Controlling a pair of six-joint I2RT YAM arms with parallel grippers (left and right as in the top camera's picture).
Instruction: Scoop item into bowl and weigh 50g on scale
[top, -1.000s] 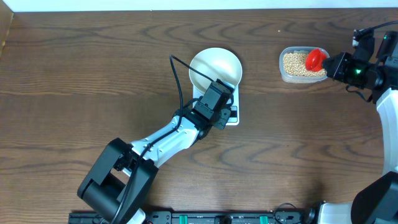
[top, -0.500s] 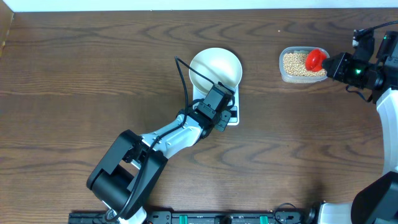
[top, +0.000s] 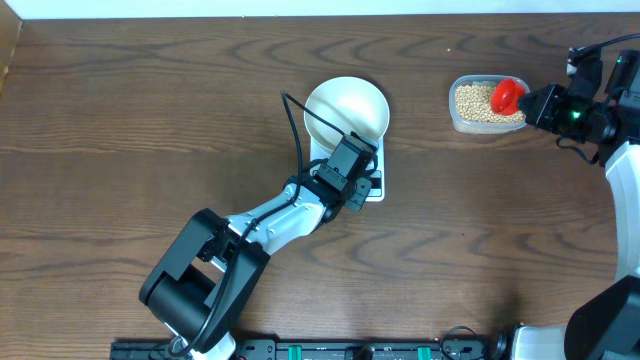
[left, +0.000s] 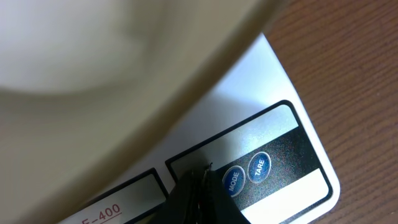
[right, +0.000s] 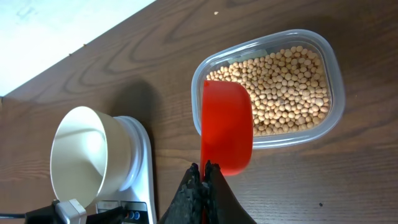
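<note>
The left tool (left: 200, 180), pinched shut and empty, sits at the scale (left: 261, 87) just beside its MODE button (left: 234, 180), below the white bowl (top: 346, 108). The right tool (right: 204, 169) is clamped on a red scoop (right: 227, 130) over the soybeans (right: 292, 74) in a clear tub (right: 333, 118).

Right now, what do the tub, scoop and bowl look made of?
Tub: clear plastic, probably; beans show through its wall. Scoop: opaque red plastic by its smooth, even sheen. Bowl: white, smooth, faintly glossy; ceramic or plastic, cannot tell.
</note>
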